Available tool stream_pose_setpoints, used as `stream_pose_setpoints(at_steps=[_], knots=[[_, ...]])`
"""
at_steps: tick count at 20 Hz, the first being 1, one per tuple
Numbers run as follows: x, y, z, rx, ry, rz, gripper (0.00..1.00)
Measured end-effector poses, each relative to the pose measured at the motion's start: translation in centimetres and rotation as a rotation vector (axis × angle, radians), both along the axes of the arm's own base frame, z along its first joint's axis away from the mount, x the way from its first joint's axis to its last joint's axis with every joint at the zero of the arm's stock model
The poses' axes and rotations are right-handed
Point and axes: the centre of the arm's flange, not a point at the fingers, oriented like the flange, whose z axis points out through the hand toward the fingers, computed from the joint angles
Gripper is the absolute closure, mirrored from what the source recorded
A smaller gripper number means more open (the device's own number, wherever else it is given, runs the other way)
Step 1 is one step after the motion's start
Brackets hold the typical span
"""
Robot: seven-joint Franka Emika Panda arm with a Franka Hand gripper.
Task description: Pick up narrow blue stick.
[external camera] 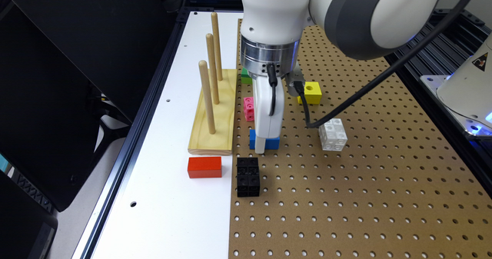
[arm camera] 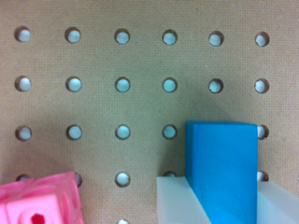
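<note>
The narrow blue stick (external camera: 273,143) lies flat on the brown pegboard (external camera: 346,197), close to the wooden peg stand. My gripper (external camera: 261,145) has come straight down over it, and its white body hides the stick's middle in the exterior view. In the wrist view the blue stick (arm camera: 222,154) runs between my two pale fingers (arm camera: 173,200). One finger presses on each long side, with no gap showing. The gripper (arm camera: 222,191) is shut on the stick, which rests on the board.
A red block (external camera: 204,167) of the same shape lies on the white strip. A black block (external camera: 248,176), pink block (external camera: 248,108) (arm camera: 39,200), clear block (external camera: 333,134), yellow cube (external camera: 310,92) and green block (external camera: 245,76) surround the gripper. The peg stand (external camera: 213,117) rises alongside.
</note>
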Motion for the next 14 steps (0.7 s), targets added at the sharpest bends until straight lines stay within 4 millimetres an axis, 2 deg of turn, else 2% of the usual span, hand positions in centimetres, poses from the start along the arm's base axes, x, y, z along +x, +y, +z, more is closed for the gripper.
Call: stream_pose_setpoints(at_steps=[7,11,14], knots=[[0.1,-0.1,1.3,-0.003,-0.004,0.001,1.00],[0.2,-0.1,3.7,-0.011,-0.003,0.005,1.00],[0.1,-0.1,4.7,-0.015,-0.001,0.006,1.00]])
